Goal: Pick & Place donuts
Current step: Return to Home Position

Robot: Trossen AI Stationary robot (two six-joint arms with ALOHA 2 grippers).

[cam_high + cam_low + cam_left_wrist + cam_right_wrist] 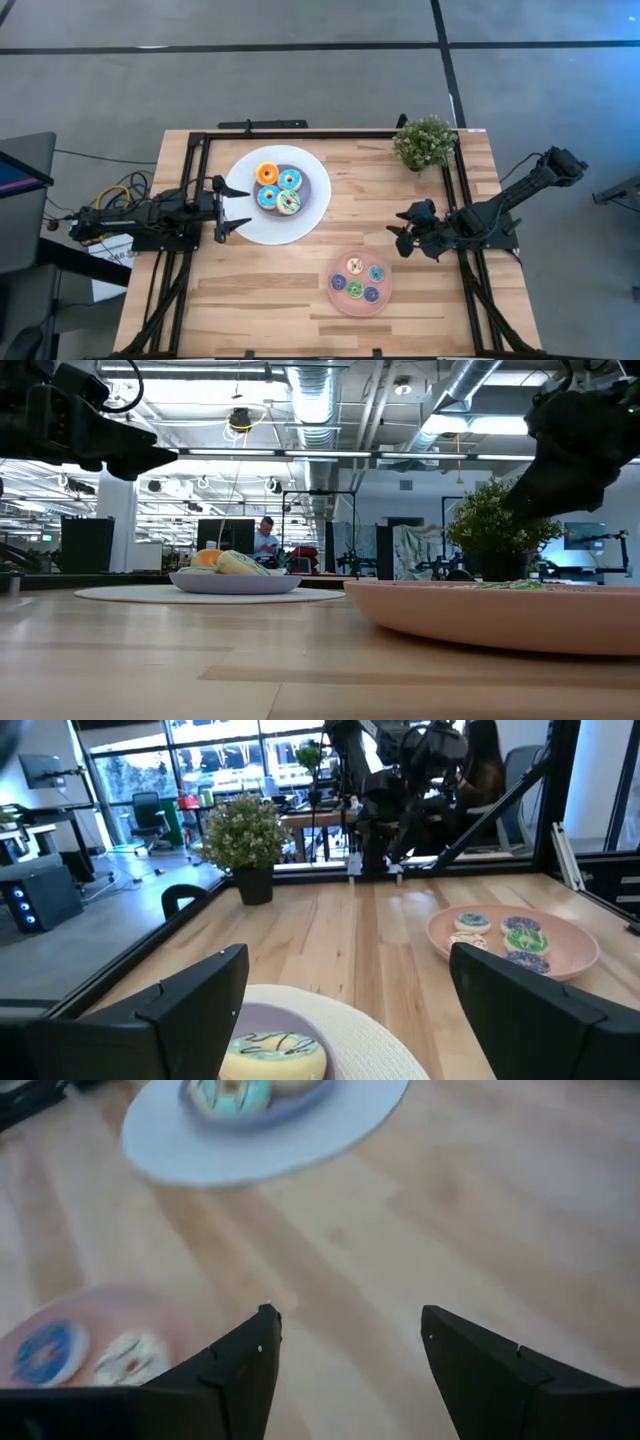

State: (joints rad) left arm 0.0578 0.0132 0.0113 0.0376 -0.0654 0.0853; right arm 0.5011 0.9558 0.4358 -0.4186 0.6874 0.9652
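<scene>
Several larger donuts (one orange, two blue, one cream-green) (277, 188) lie on a lilac plate (312, 180) that rests on a white plate (250, 222) at the table's far left. Several mini donuts (360, 279) lie on a pink plate (338, 298) near the front. My left gripper (236, 209) is open at the white plate's left rim, above it; the cream-green donut (273, 1055) shows between its fingers. My right gripper (397, 232) is open above the bare table, right of both plates and up from the pink one.
A small potted plant (425, 142) stands at the table's far right. A black frame (300, 135) runs along the table's far edge and sides. Bare wood lies between the two plates and at the near left. A person sits far off in the room (265, 540).
</scene>
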